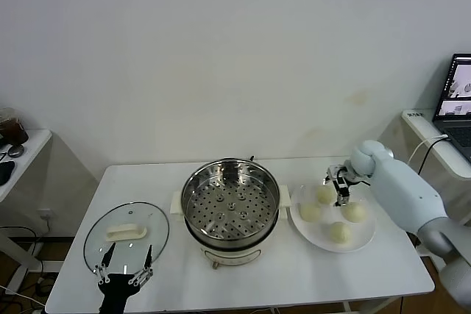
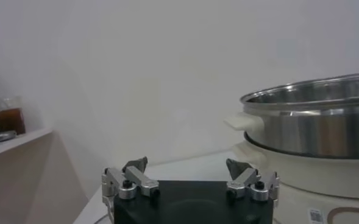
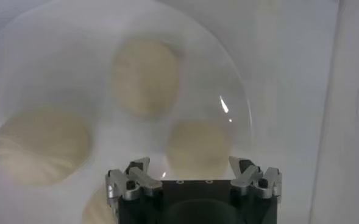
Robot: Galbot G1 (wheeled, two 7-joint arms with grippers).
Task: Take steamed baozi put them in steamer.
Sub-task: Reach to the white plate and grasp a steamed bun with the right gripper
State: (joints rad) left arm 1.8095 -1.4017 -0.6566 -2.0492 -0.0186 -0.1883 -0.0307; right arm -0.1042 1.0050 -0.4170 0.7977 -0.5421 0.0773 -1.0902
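Baozi [image 1: 325, 194], four of them, sit on a white plate [image 1: 368, 234] right of the steamer [image 1: 230, 200], whose perforated tray is empty. Directly above the plate hangs the right gripper [image 1: 341, 189], jaws spread and grasping nothing, so this arm is nearer. Far left, the left gripper [image 1: 123, 273] idles unclenched beside the glass lid [image 1: 126, 232].

The steamer [image 2: 313, 131] runs off the left wrist view's edge; the steamed baozi [image 3: 145, 76] show blurred in the right wrist view.
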